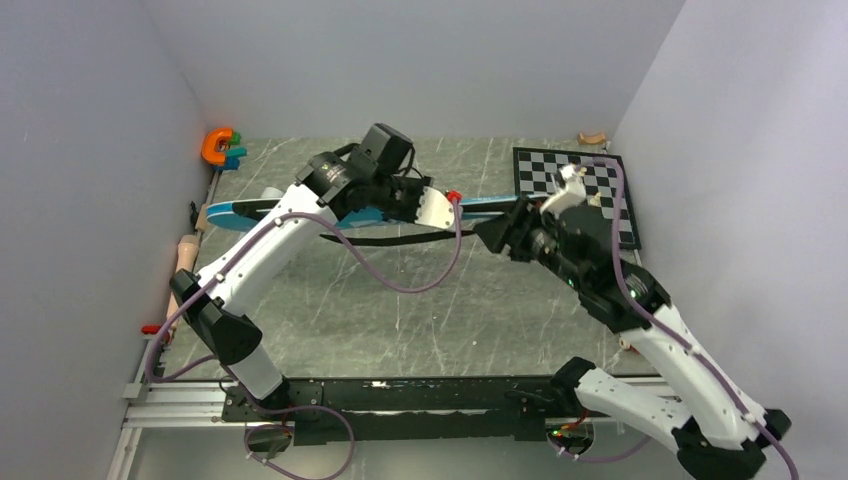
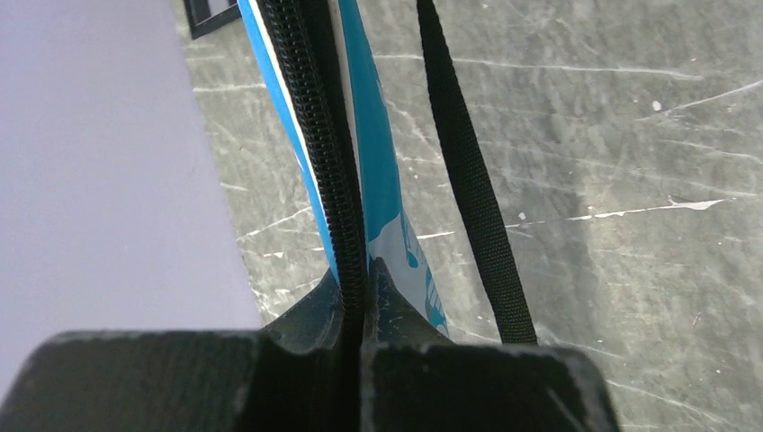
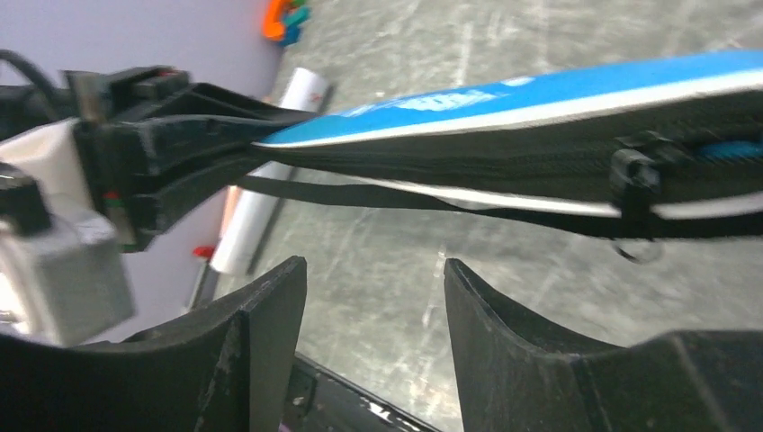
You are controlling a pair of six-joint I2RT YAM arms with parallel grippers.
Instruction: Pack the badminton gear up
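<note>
Grey marbled table (image 1: 420,320) enclosed by pale walls (image 1: 90,150) on three sides; clock directions are read in the overhead view, 12 o'clock being the far wall. The blue bag (image 1: 250,206) is held in the air above the far half of the table, its long axis running roughly 9 to 3 o'clock; the broad head end points to 9 o'clock, and the narrow neck points to 3 o'clock and reaches over the chessboard's edge in that view.

Left gripper (image 2: 360,292): jaws closed on the bag's rim near mid-length, pinching the black zipper (image 2: 328,162) between them; in the left wrist view the zipper runs straight away from the fingers toward 12 o'clock, with a blue panel on either side.

Strap (image 2: 468,180): black webbing, loose beside the bag; overhead it trails on the bag's 6 o'clock side.

Right gripper (image 3: 373,301): jaws apart with nothing between them, held near the neck end and clear of the bag in its own view; that camera sees the bag edge-on, blue face uppermost, zipper along the near edge, and the slider (image 3: 634,175) toward 3 o'clock of the frame.

Tube (image 3: 245,229): white, lying along the 9 o'clock wall near the bag's head end; long axis roughly 12 to 6 o'clock.

Toy (image 1: 218,146): orange, in the 10 o'clock corner.
</note>
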